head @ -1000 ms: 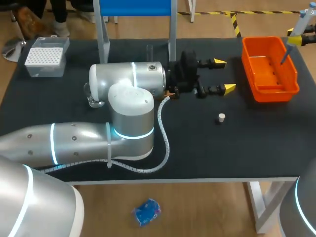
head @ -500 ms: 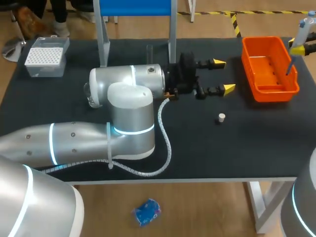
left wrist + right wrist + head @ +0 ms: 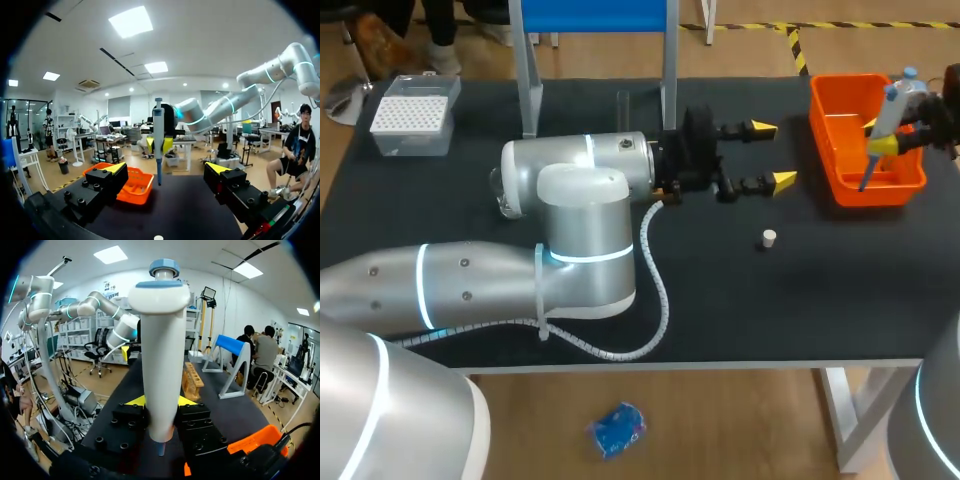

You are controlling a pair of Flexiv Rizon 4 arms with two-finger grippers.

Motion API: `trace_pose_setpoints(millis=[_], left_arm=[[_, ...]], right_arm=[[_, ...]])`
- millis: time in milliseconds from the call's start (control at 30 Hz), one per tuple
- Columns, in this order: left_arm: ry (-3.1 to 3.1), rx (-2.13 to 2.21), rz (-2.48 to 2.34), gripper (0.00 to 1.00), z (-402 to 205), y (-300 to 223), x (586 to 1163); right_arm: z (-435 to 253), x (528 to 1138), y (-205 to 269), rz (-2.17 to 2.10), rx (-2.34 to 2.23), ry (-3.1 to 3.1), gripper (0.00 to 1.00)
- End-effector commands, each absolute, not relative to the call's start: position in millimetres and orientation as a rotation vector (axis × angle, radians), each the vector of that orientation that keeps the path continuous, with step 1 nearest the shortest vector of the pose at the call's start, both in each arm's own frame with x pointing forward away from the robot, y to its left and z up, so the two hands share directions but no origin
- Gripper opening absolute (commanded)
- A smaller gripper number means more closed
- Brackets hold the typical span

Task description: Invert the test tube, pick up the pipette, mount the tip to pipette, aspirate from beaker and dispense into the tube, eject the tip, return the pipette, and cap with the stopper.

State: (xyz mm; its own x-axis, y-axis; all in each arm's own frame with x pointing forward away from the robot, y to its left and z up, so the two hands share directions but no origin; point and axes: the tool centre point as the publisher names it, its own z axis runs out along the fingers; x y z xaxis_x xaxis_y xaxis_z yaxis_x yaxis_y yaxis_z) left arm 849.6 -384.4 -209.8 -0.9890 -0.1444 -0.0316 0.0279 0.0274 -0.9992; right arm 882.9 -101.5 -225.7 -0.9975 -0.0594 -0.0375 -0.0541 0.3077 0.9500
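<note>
Looks like the right arm bringing the pipette over to the left jaws. Pipette [image 3: 882, 125] upright at the right edge of the head view, clamped low on the body by the right jaws. Thin end pointing down into the orange bin [image 3: 840, 135] at upper right. Only passing over the bin, though, on the way to the left jaws. Same story in the right wrist view: pipette [image 3: 159, 355] squeezed between both fingers, yellow tips [image 3: 134, 401] peeking out on either side, so definitely closed on it. Too small to tell about a tip on the end.

Right arm [image 3: 942, 118] barely in frame at the right edge, fingers level and pointing left, keeping the tool vertical. Left arm [image 3: 580, 230] stretched low across the middle of the frame, pointing right, parked well short of the bin. Left jaws wide open, nothing between the yellow tips [image 3: 763, 128]. Probably waiting to take the pipette from the right jaws. Stopper loose on the worktop just below them, right of centre, so no capping yet. From the left wrist view, pipette [image 3: 158, 135] hanging ahead of the open fingers [image 3: 116, 168], above the bin [image 3: 132, 186].

Tip box [image 3: 412, 118] at upper left, well apart. What looks like the test tube [image 3: 622, 103] standing at top centre, beside the blue stand [image 3: 595, 15].
</note>
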Motion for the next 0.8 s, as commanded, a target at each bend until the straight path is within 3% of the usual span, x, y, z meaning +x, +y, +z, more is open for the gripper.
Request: trace_pose_setpoints(millis=[33,400,800], left_arm=[[2.160,-0.123,-2.104,1.00,-209.7,-384.1,849.4],[2.160,-0.123,-2.104,1.00,-209.7,-384.1,849.4],[2.160,-0.123,-2.104,1.00,-209.7,-384.1,849.4]], right_arm=[[-230.4,876.7,-79.7,-1.851,0.108,-2.540,0.00],[-235.2,862.3,-19.7,-1.834,0.136,-2.559,0.00],[-247.4,847.5,16.0,-1.892,0.107,-2.494,0.00]])
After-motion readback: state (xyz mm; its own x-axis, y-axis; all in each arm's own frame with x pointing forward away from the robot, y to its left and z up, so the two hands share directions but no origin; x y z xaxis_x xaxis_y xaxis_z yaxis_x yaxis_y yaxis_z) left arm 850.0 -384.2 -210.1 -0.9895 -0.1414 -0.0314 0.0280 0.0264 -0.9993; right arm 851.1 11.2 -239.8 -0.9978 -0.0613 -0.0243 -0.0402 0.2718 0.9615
